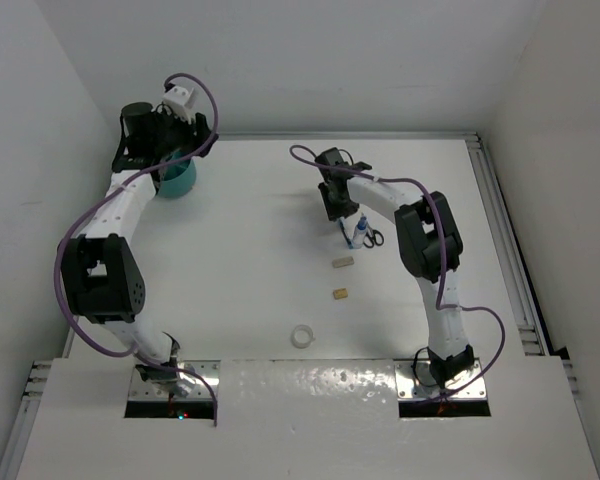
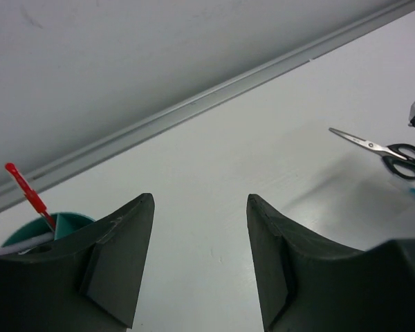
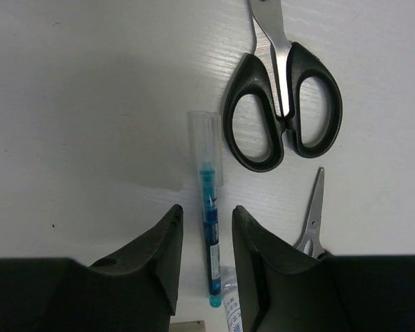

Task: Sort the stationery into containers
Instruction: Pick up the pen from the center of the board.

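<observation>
My left gripper [image 2: 200,207] stands half open by the round teal plastic organiser cup [image 2: 70,223] at lower left. My right gripper [image 3: 206,214], jaws narrowly apart, straddles the thin clear-barrelled blue pen [image 3: 207,181] lying mid-frame on the table, untouched, beside black-handled steel scissors [image 3: 283,104].

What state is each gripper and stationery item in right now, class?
left gripper: open, empty
right gripper: open, straddling the blue pen
blue pen: lying flat, ungripped
black-handled scissors: lying flat, blades closed
red pen: standing in the teal organiser cup
tape ring: lying flat
</observation>
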